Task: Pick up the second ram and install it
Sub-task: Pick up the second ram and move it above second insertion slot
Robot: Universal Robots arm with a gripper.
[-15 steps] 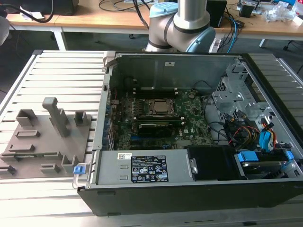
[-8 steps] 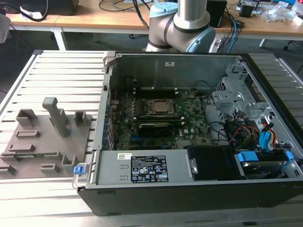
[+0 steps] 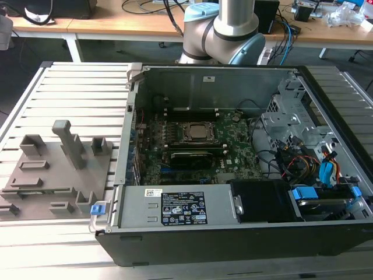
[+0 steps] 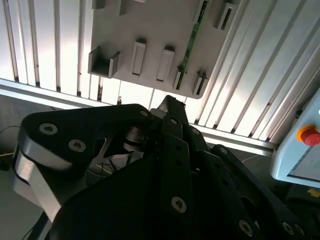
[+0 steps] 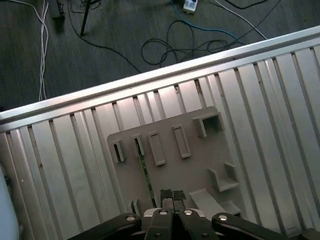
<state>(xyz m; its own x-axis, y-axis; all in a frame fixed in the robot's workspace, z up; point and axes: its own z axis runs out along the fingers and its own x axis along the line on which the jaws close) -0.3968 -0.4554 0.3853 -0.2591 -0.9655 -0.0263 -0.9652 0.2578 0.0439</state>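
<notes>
The gripper (image 5: 171, 195) hangs over the grey holder plate (image 5: 200, 165). In the first wrist view its two ribbed pads (image 5: 165, 194) sit pressed together with no gap between them and nothing held.

The second ram (image 5: 145, 172), a thin green stick, stands on its edge in a narrow slot of the holder plate and is not yet lifted out. It runs lengthwise between small grey end blocks. One end appears just beside the closed pads in the first wrist view; the stick is well below them, not between them. The pads do not touch it. In the second wrist view the same stick (image 4: 191, 42) shows on the plate beyond the black gripper body, with empty grey pockets (image 4: 103, 62) further along the plate.

In the exterior view the holder plate (image 3: 58, 175) rests on the slatted metal table (image 3: 70, 87), on the exterior view's left of the open computer case (image 3: 233, 236). Plate and case lie close together, side by side. The motherboard (image 3: 233, 157) lies flat on the case floor, with the processor socket (image 3: 194, 132) near its middle. The arm (image 3: 233, 23) rises from its base at the far side of the case.

Beyond the table edge, loose cables (image 5: 165, 45) lie on the dark floor in the first wrist view.
</notes>
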